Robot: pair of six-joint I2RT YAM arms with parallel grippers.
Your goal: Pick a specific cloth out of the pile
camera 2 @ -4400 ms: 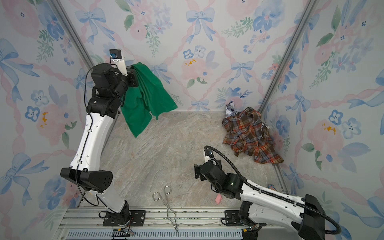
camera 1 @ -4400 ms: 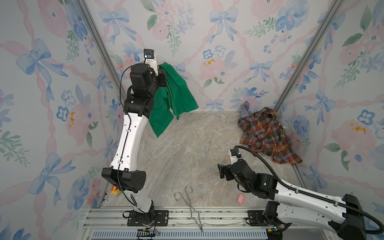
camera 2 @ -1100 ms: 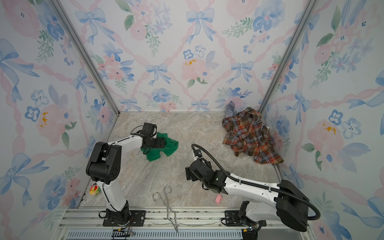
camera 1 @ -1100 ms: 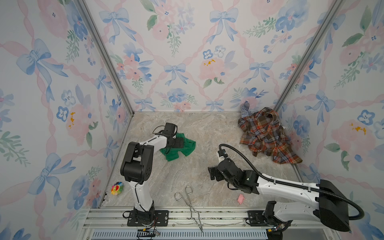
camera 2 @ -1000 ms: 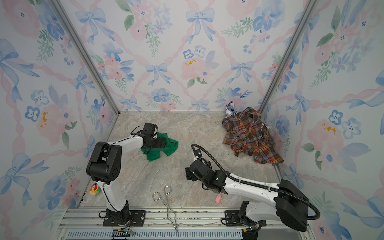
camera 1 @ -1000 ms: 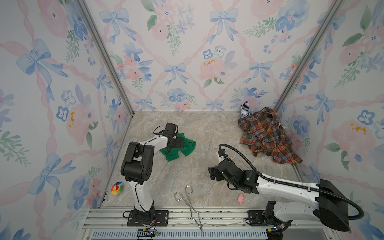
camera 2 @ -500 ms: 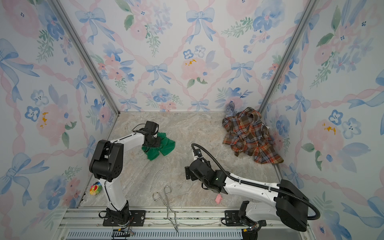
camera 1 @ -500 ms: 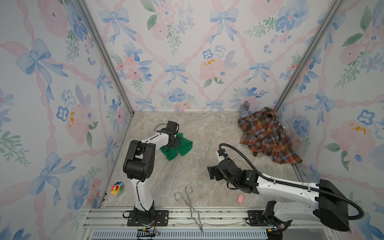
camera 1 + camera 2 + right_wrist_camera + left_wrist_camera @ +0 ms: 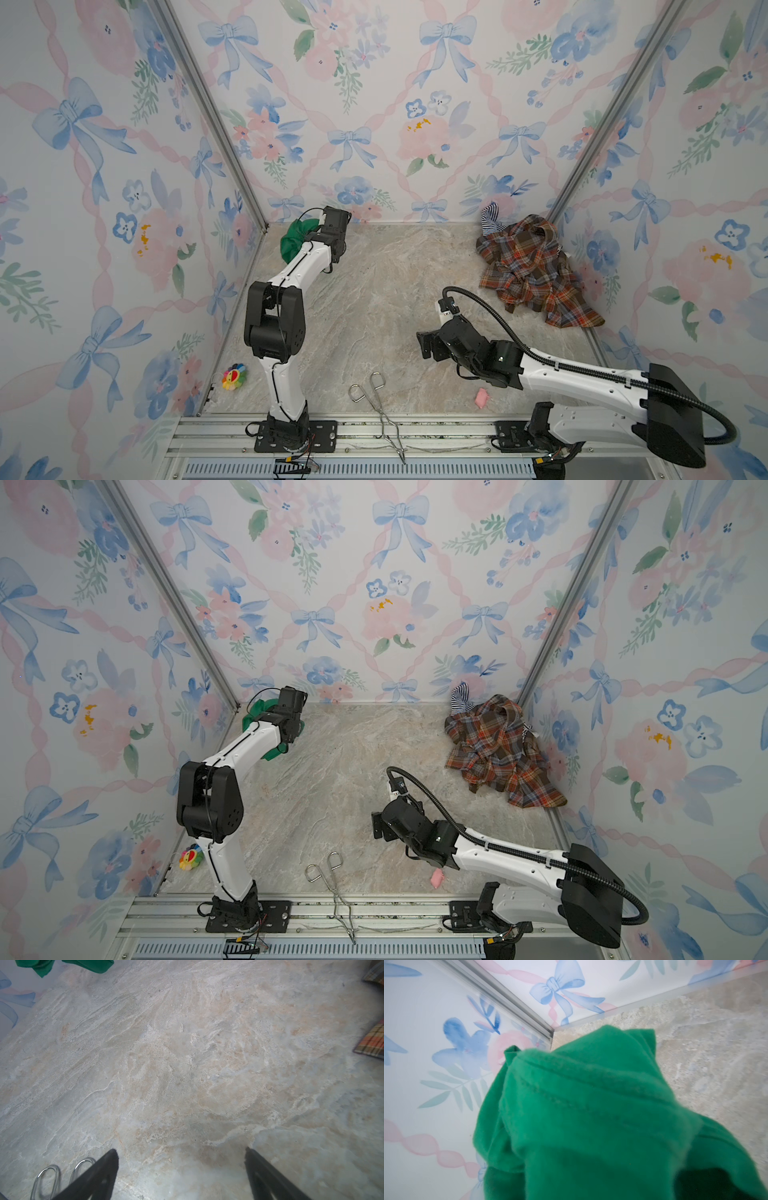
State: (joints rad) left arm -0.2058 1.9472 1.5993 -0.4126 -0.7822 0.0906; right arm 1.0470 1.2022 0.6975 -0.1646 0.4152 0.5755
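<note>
While the left gripper (image 9: 316, 227) is clamped on the green cloth (image 9: 296, 244), bunched off the floor at the far left corner, the right gripper (image 9: 180, 1169) hovers over bare floor (image 9: 374, 291), jaws wide apart, well apart from the pile (image 9: 536, 270) at the far right.

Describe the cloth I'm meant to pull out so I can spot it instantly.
Look to the back-left corner of the marble floor, where the left arm reaches. The green cloth is bunched at the left gripper. It is plain, solid green; the plaid shirt and striped cloth lie in the opposite back corner.
</note>
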